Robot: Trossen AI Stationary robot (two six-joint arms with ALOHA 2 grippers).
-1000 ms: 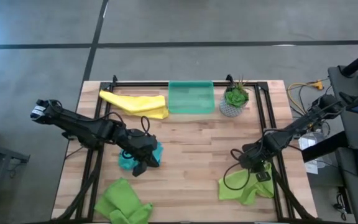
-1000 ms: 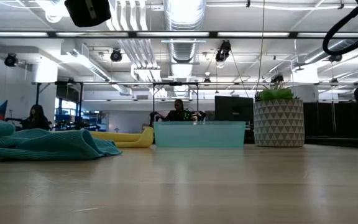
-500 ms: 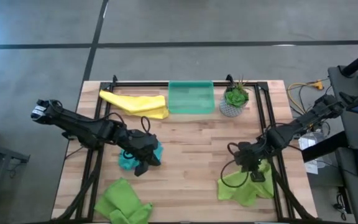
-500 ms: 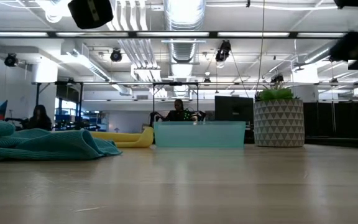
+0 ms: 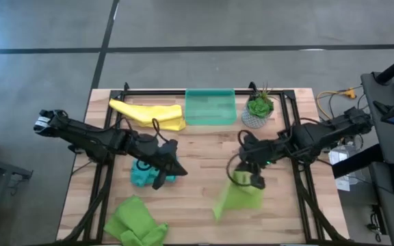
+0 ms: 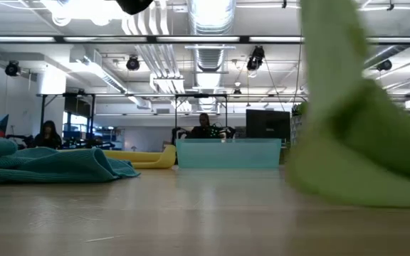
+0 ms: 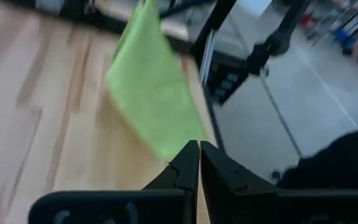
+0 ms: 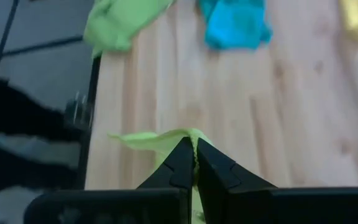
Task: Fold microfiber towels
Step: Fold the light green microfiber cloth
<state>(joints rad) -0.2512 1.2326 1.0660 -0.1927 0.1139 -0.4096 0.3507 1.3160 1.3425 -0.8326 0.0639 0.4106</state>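
Got my right claw (image 5: 249, 179) clenched on a green towel (image 5: 237, 198), which hangs below it at mid-counter, long axis trailing near-left. Left claw (image 5: 169, 171) is pinched empty just beside the teal towel (image 5: 139, 177), so it's nearer that one.
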